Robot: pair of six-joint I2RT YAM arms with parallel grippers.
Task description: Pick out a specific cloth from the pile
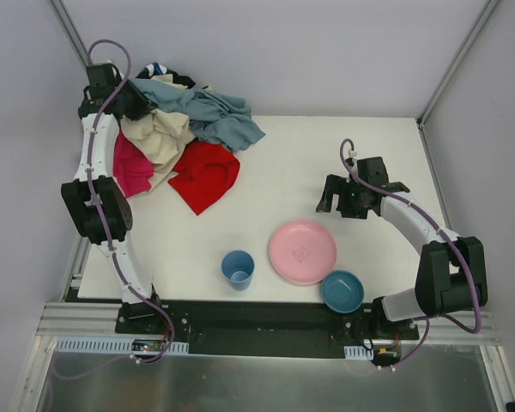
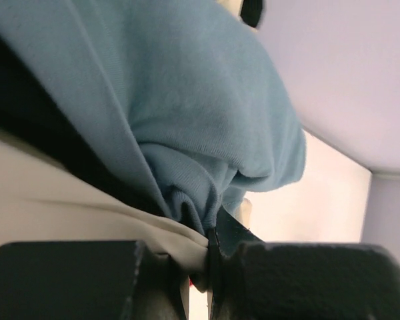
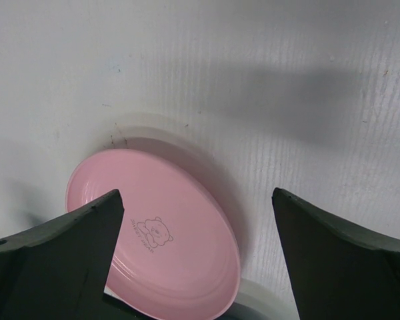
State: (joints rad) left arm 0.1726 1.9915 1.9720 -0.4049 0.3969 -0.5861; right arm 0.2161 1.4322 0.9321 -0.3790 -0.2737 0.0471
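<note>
Walls (image 1: 283,51): plain pale grey panels, three sides.
Worktop (image 1: 326,146): white, matte.
Near edge: aluminium rail (image 1: 257,345), black strip (image 1: 266,318).
Light: even, soft shadows.

Top view down over whole table (image 1: 326,154); right wrist view close above same pink plate (image 3: 180,260).

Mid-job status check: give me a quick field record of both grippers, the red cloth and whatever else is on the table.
left gripper: shut on the grey-blue garment, at the top of the pile
right gripper: open, empty, over the table just beyond the pink plate
red cloth: lying at the pile's near edge, not gripped
pile: cream, grey-blue and magenta garments, far left
other items: blue cup, blue bowl, both by the pink plate
</note>
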